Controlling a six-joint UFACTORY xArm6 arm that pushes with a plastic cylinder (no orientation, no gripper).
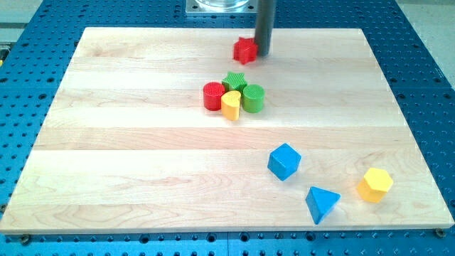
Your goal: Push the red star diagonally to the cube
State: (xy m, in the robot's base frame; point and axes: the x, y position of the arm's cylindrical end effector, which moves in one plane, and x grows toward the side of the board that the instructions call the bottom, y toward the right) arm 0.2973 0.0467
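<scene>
The red star (244, 50) lies near the view's top, a little right of centre on the wooden board (128, 156). My tip (263, 54) stands right against the star's right side. The blue cube (284, 161) lies well below, toward the view's lower right. No other block lies directly between the star and my tip.
A tight cluster sits below the star: red cylinder (212, 96), green star (234, 81), green cylinder (253, 98), yellow block (231, 105). A blue triangular block (321, 203) and a yellow hexagonal block (375, 184) lie at the lower right.
</scene>
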